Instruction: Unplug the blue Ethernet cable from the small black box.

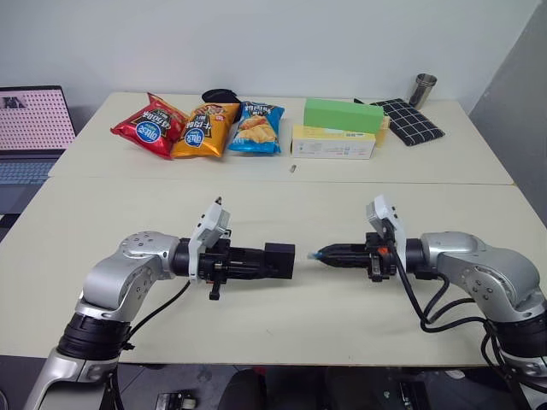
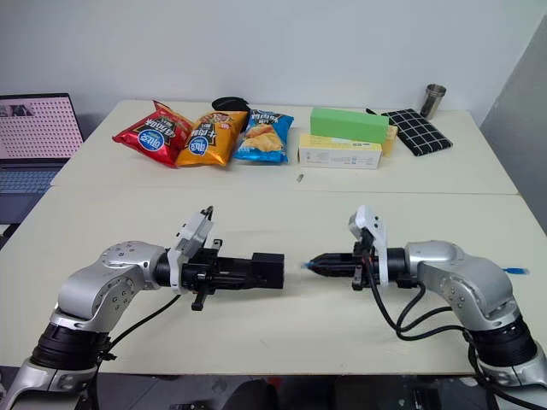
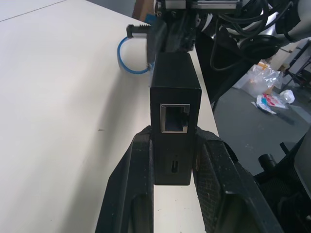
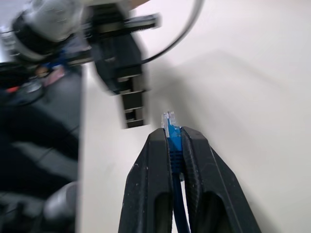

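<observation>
Red, orange, blue snack bags [image 1: 198, 128], writing unreadable.

The pale desk [image 1: 256, 205] carried three snack bags [image 1: 198, 128], two boxes [image 1: 335, 141], a checkered cloth [image 1: 411, 120] and a metal cup [image 1: 422, 89] along its far side.

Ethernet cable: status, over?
Left end effector shut on small black box, port empty. Right end effector shut on blue Ethernet cable, plug out, clear of box. Nothing between them.
</observation>
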### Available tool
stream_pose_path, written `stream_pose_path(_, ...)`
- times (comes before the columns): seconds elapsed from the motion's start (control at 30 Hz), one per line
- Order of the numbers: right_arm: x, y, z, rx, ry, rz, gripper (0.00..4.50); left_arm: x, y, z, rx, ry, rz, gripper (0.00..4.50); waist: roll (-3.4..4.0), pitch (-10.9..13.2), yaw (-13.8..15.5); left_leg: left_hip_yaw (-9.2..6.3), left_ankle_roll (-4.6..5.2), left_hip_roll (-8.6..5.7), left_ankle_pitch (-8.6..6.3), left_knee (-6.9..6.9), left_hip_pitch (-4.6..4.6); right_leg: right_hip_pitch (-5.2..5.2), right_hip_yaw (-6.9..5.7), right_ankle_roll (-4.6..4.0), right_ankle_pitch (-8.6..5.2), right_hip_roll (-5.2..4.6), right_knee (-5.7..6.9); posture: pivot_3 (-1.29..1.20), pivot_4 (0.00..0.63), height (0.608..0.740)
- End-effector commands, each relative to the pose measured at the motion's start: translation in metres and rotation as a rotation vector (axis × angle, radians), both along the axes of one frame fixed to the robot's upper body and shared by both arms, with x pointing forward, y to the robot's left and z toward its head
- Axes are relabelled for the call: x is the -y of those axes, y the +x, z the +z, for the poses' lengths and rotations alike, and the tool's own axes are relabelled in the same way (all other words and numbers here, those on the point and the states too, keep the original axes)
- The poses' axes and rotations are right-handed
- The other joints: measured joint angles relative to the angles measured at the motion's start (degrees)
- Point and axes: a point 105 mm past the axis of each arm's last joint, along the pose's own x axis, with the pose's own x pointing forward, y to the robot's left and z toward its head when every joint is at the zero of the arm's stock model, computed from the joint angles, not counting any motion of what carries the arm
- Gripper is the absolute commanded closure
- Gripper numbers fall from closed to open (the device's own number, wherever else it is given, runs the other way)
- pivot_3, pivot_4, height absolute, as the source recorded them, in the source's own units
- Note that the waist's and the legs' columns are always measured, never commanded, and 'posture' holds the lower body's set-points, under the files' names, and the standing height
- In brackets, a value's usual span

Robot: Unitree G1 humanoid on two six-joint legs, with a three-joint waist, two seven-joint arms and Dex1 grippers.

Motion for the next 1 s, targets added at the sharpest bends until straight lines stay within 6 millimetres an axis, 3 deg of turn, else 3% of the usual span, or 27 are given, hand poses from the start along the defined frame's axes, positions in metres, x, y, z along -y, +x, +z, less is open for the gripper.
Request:
stream_pose_path(0.03, 0.044, 0.065, -0.005, 0.272, -0.212, -0.363, 4.48, -0.007, 0.005, 0.005, 0.061, -0.001, 0.064, 3.72, 0.01, 0.0, -0.01, 0.04, -0.01, -0.03, 0.01, 0.0, -0.01, -0.04, 0.04, 0.0, 0.0, -0.01, 0.01, 0.0, 0.15, 0.74)
stream_pose_path(0.13, 0.067, 0.092, -0.018, 0.344, -0.321, -0.53, 4.48, -0.006, 0.007, 0.003, 0.076, 0.001, 0.088, 3.72, 0.01, 0.01, 0.13, 0.07, -0.18, -0.01, 0.1, -0.02, -0.02, -0.08, 0.03, 0.0, 0.0, -0.01, 0.0, 0.0, 0.15, 0.74)
stream_pose_path(0.2, 0.079, 0.106, -0.023, 0.36, -0.352, -0.635, 3.78, -0.005, 0.013, 0.002, 0.102, 0.001, 0.127, 3.72, 0.01, 0.01, 0.05, 0.15, -0.2, -0.01, 0.11, -0.05, -0.12, -0.18, 0.08, 0.0, 0.0, -0.02, -0.01, 0.0, 0.15, 0.74)
stream_pose_path(0.27, 0.083, 0.113, -0.023, 0.354, -0.33, -0.682, 3.55, -0.006, 0.021, 0.004, 0.13, -0.006, 0.178, 3.72, 0.01, 0.01, 0.02, 0.21, -0.2, 0.0, 0.12, -0.04, -0.12, -0.21, 0.14, 0.0, 0.0, -0.02, 0.01, 0.0, 0.15, 0.74)
stream_pose_path(0.43, 0.082, 0.115, -0.012, 0.329, -0.23, -0.685, 2.25, -0.013, 0.053, 0.009, 0.255, -0.025, 0.393, 3.72, 0.02, 0.01, -0.02, 0.24, -0.21, 0.02, 0.12, -0.03, -0.11, -0.24, 0.15, 0.0, 0.0, -0.02, 0.1, 0.0, 0.15, 0.74)
stream_pose_path(0.6, 0.054, 0.083, 0.02, 0.327, -0.098, -0.43, 1.07, -0.033, 0.092, 0.012, 0.396, -0.018, 0.694, 3.72, 0.02, 0.01, 0.15, 0.25, -0.21, 0.02, 0.12, -0.03, -0.13, -0.24, 0.13, 0.0, 0.0, -0.03, 0.09, 0.0, 0.15, 0.74)
stream_pose_path(0.7, 0.025, 0.045, 0.037, 0.295, -0.011, -0.189, 0.37, -0.046, 0.106, 0.01, 0.459, -0.02, 0.817, 3.72, 0.02, 0.01, 0.17, 0.23, -0.21, 0.02, 0.12, -0.04, -0.13, -0.24, 0.11, 0.0, 0.0, -0.03, 0.09, 0.0, 0.15, 0.74)
stream_pose_path(0.83, -0.003, 0.006, 0.046, 0.263, 0.01, 0.013, 0.37, -0.064, 0.117, 0.002, 0.527, -0.007, 0.964, 3.72, 0.01, 0.01, 0.1, 0.19, -0.2, 0.04, 0.11, -0.04, -0.13, -0.24, 0.07, 0.0, 0.0, -0.02, 0.08, 0.0, 0.15, 0.74)
stream_pose_path(1.0, -0.02, 0.0, 0.045, 0.268, -0.004, 0.045, 0.37, -0.079, 0.123, -0.021, 0.488, -0.025, 1.107, 3.72, -0.03, -0.02, 0.2, 0.17, -0.2, 0.01, 0.11, 0.0, -0.11, -0.21, 0.08, 0.0, 0.0, -0.05, 0.1, 0.0, 0.15, 0.74)
